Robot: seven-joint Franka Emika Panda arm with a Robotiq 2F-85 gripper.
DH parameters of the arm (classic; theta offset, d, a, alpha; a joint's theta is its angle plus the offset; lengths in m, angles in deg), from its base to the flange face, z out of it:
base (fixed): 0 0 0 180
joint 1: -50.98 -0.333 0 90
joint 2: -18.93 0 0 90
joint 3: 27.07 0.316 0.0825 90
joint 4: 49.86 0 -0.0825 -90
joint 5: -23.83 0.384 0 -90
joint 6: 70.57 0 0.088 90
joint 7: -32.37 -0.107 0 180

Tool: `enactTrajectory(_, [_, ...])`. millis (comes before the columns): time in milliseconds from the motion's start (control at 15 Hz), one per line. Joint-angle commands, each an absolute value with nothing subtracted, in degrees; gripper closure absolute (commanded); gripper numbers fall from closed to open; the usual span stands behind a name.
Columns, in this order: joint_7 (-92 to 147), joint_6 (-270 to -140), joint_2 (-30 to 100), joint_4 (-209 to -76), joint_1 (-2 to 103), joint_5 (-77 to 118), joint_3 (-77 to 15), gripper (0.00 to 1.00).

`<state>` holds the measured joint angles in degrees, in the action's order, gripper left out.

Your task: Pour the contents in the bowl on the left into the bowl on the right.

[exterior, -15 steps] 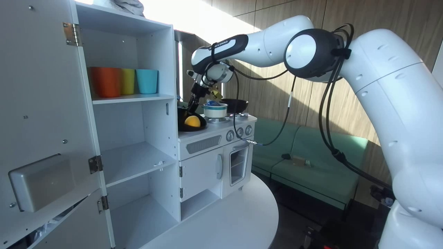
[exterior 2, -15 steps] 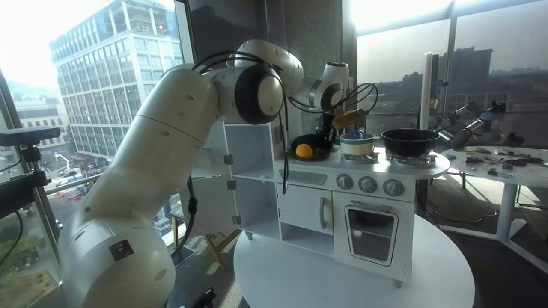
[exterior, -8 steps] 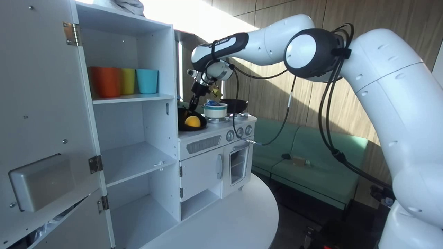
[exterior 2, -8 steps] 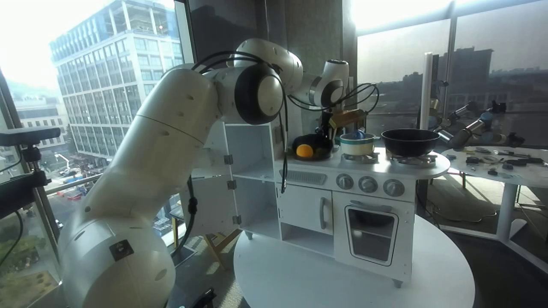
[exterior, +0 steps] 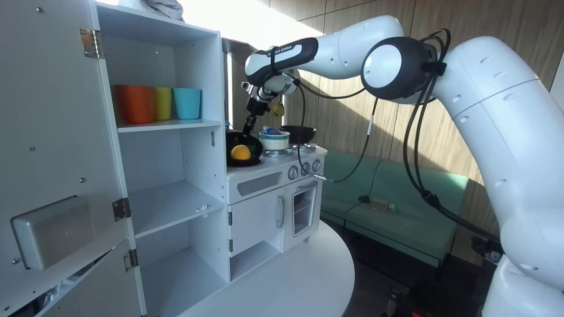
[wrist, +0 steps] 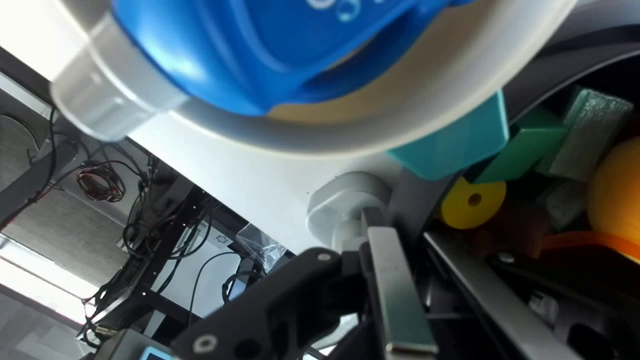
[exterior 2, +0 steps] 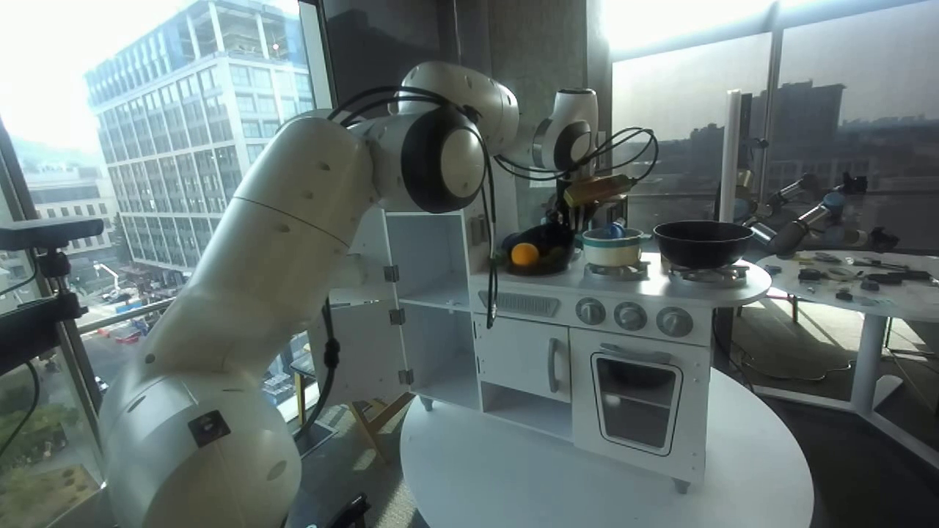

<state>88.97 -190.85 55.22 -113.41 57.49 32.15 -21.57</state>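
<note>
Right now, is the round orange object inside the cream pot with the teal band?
No, in an exterior view the round orange object sits in the black pan left of the cream pot.

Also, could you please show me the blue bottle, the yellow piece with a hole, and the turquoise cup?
Blue bottle (wrist: 260,55): in the wrist view, on its body.
Yellow piece (wrist: 460,209): in the wrist view, on its holed face.
Turquoise cup (exterior: 187,104): in an exterior view, on its outer wall.

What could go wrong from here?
The orange ball might roll over the low edge of the tilted left pan. The tool seems to pinch just the rim, so the pan could twist or slip. The white pot stands between both pans; its protruding blue bottle may get knocked.
</note>
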Motion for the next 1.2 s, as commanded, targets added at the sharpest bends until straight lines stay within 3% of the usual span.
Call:
enactTrajectory(0, [83.9, -188.0, 55.8, -109.4, 56.7, 30.9, -22.9, 0.87])
enactTrajectory(600, [76.0, -180.0, 57.2, -106.1, 57.2, 32.0, -23.4, 0.85])
enactTrajectory(733, [75.9, -180.0, 57.6, -106.2, 57.4, 32.4, -23.1, 0.60])
enactTrajectory(800, [76.3, -180.5, 57.8, -106.3, 57.5, 32.7, -22.8, 0.57])
enactTrajectory(1133, [77.0, -181.7, 58.8, -106.3, 57.5, 32.9, -22.3, 0.19])
